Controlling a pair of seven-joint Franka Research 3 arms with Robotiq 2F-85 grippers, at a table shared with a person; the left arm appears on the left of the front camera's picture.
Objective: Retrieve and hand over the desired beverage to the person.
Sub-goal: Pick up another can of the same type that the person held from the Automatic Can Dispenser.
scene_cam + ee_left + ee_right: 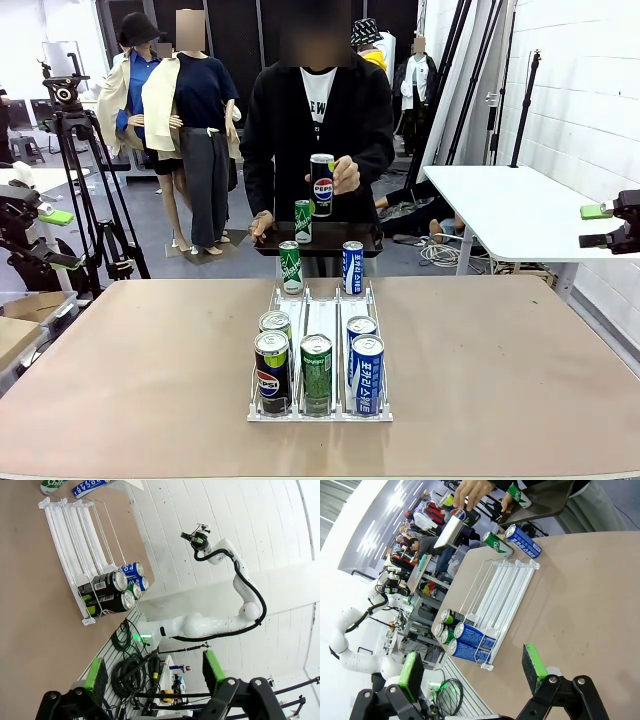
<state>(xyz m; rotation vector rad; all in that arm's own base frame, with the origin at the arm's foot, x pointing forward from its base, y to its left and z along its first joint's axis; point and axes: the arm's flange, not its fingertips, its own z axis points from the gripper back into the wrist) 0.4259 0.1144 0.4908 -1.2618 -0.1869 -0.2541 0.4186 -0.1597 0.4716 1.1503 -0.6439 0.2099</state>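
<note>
Across the table, the person (318, 110) in a black jacket holds a black Pepsi can (322, 185) up in one hand. The other hand carries a dark tray (345, 240) with a green can (303, 221) on it. A white wire rack (322, 318) on the table holds several cans at its near end: a Pepsi (271, 372), a green one (316, 373) and a blue one (367, 375). My left gripper (55, 238) hangs open and empty at the far left, off the table. My right gripper (598, 226) is open and empty at the far right.
A green can (290, 267) and a blue can (352, 267) stand at the rack's far end. A camera tripod (80, 170) stands at the back left and a white table (510, 205) at the back right. Brown tabletop (130, 370) lies bare on both sides of the rack.
</note>
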